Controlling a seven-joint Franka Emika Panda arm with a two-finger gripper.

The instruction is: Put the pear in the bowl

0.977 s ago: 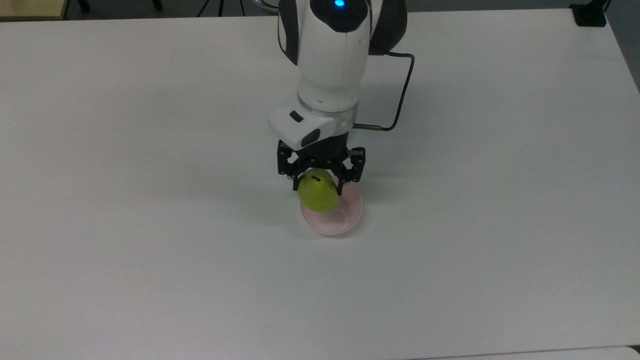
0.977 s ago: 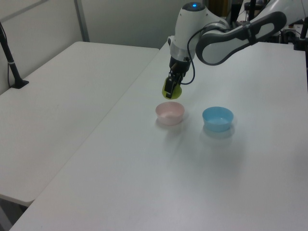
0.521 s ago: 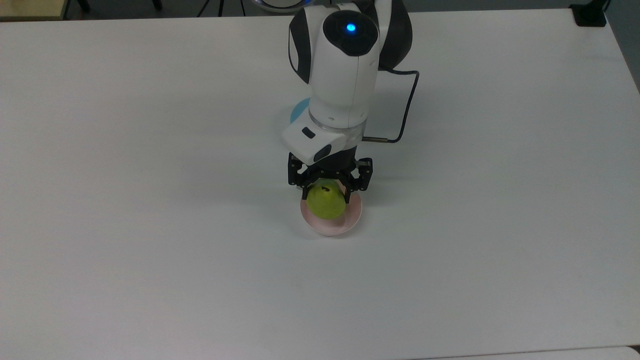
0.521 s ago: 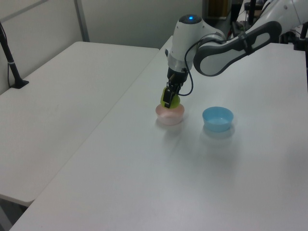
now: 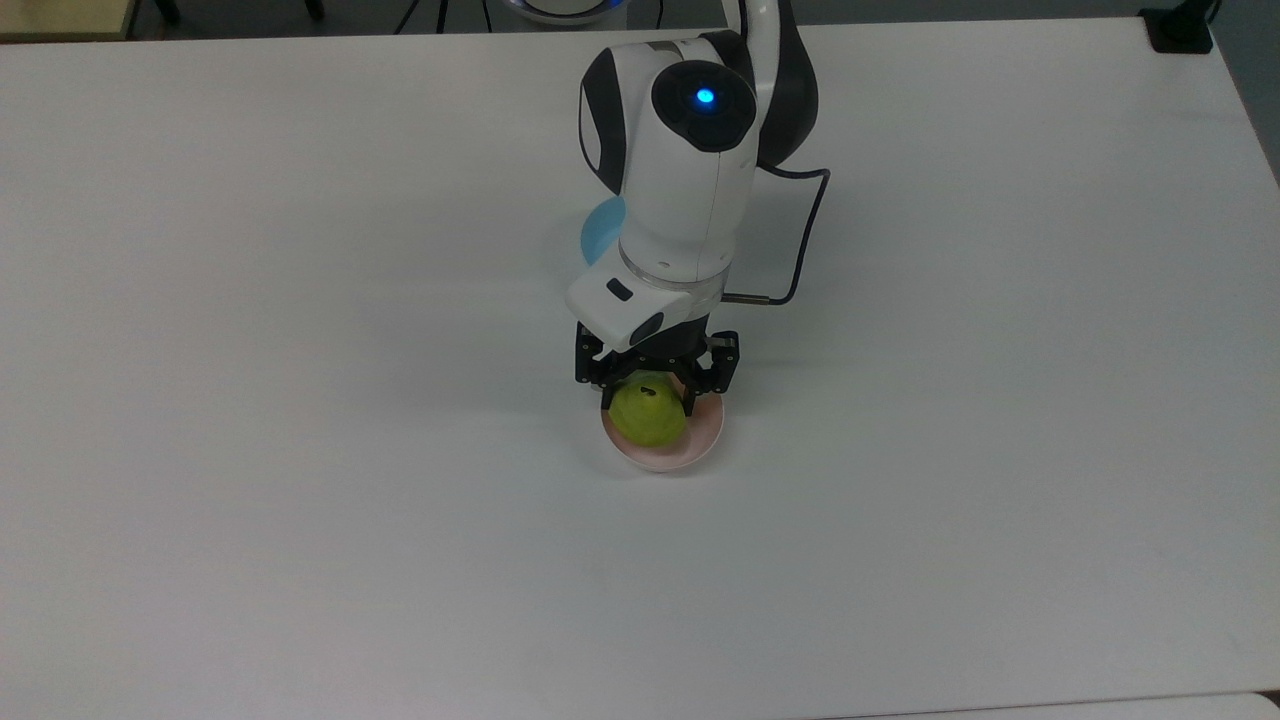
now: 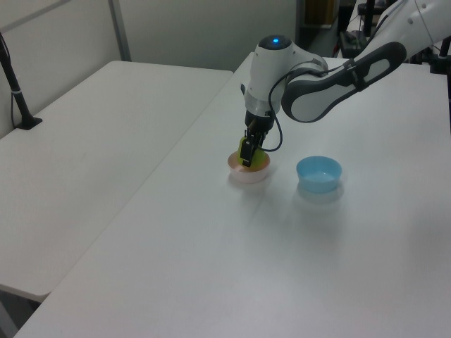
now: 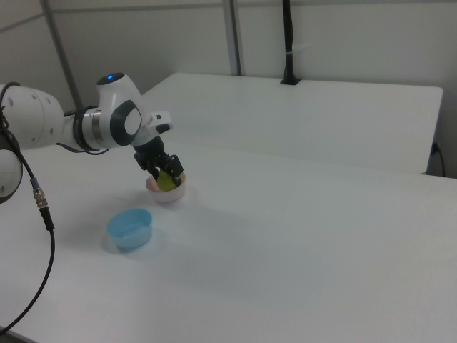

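The yellow-green pear (image 5: 648, 417) with its dark stem up sits low inside the pale pink bowl (image 5: 700, 440), near the middle of the white table. My gripper (image 5: 650, 398) is shut on the pear, one black finger on each side of it. From the side, the pear (image 6: 254, 158) rests within the pink bowl (image 6: 248, 173) under my gripper (image 6: 247, 156). In the right view the pear (image 7: 167, 181) fills only part of the pink bowl (image 7: 171, 194), with my gripper (image 7: 163, 176) leaning in from the right view's left.
A light blue bowl (image 6: 318, 173) stands on the table beside the pink one, partly hidden by my arm in the top view (image 5: 600, 230) and nearer the camera in the right view (image 7: 130, 228). A black cable (image 5: 805, 230) loops off my wrist. White tabletop (image 5: 300, 450) spreads all around.
My gripper has come down with the pear, from above the pink bowl's rim to inside the bowl. The arm has shifted toward the bowl, uncovering part of the blue bowl in the top view.
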